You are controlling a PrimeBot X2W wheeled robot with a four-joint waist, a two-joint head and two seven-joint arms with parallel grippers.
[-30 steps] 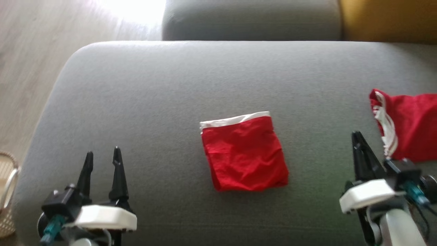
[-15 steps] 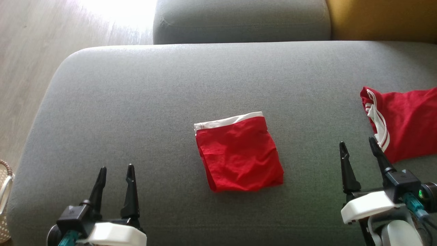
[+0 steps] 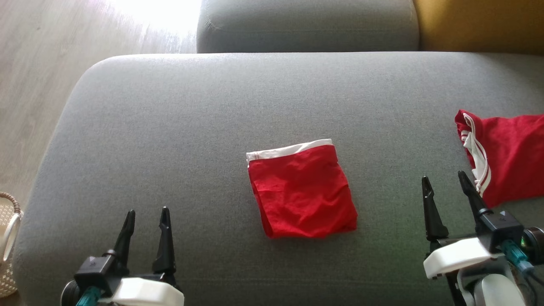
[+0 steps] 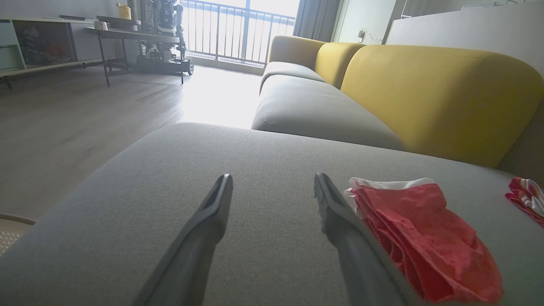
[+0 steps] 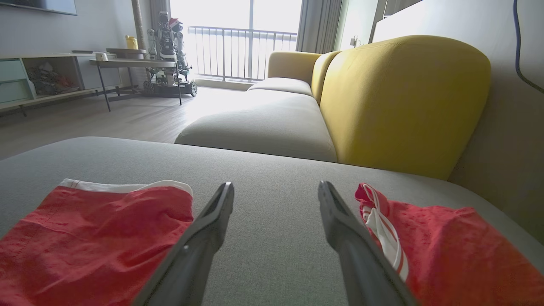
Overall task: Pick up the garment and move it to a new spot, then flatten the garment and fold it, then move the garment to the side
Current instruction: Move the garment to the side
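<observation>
Over the near edge of the grey sofa cushion (image 3: 191,110), the left end effector (image 3: 148,210) and right end effector (image 3: 443,176) hovered with fingers spread, both empty. Beyond them, the folded red garment (image 3: 302,191) lay mid-cushion, its white band toward the far edge. A striped red garment (image 3: 508,157) lay rumpled at the right edge.

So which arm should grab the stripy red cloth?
Probably right: the right gripper, open, sits just beside the stripy cloth, while the left gripper is far off, past the folded cloth.
</observation>
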